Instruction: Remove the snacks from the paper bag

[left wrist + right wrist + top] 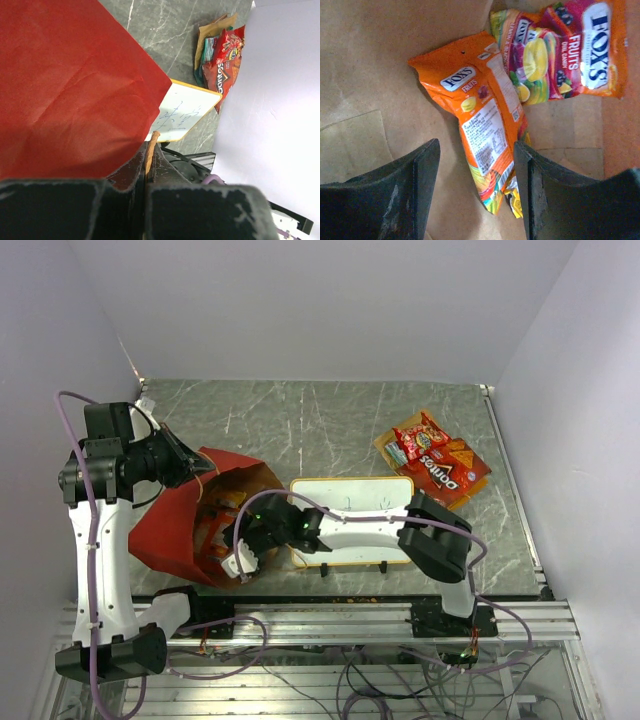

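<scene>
Grey marbled tabletop (300, 420), with a red paper bag (165, 525) laid at the near left, its mouth turned toward the whiteboard (350, 498).
The bag's handle (151, 145) is pinched in the closed left gripper (190, 465). The right gripper (476, 150) is held inside the bag, jaws spread wide over an orange Fox's Fruits packet (480, 115); a second Fox's packet (560, 50) is seen beyond it. A Doritos bag (455, 472) and a small red packet (418, 440) are laid at the far right.

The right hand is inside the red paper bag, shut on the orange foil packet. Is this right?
No. Inside the red paper bag, the right hand is open, not shut on the orange foil packet; the right wrist view shows this.
</scene>
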Controlling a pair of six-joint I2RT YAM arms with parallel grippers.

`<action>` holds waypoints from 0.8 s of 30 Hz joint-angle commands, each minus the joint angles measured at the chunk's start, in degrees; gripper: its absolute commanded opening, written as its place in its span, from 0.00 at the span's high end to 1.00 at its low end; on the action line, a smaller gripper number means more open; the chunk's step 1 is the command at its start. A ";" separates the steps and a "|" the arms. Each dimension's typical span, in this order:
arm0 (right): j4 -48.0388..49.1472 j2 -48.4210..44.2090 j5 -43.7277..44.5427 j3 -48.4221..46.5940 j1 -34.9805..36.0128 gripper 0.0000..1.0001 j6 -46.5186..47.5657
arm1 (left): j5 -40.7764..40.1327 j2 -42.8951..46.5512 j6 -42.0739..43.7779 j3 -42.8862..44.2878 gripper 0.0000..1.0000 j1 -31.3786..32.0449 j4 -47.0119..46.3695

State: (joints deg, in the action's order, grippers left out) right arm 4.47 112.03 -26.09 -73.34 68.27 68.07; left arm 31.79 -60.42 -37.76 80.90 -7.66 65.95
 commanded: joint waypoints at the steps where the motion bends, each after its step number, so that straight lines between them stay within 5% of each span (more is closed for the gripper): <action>1: 0.87 3.29 5.80 -2.50 0.74 0.40 5.60 | 1.71 -0.22 1.75 1.63 0.93 0.30 1.70; 9: 8.48 9.69 12.59 -4.65 1.91 0.47 5.87 | 2.01 -0.43 2.26 1.89 0.93 0.35 1.53; 14: 15.82 8.53 15.16 -1.10 1.85 0.72 4.92 | 1.64 -0.96 3.43 4.01 0.93 0.33 2.85; 24: 10.84 -0.34 12.37 -0.46 0.66 0.88 -0.51 | 2.01 1.17 -0.20 0.83 0.93 0.35 -1.86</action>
State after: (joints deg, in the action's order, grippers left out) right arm 15.64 119.33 -11.77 -74.24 69.82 71.11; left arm 32.42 -60.77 -36.25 82.56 -7.66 67.11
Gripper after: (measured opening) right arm 0.137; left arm 0.075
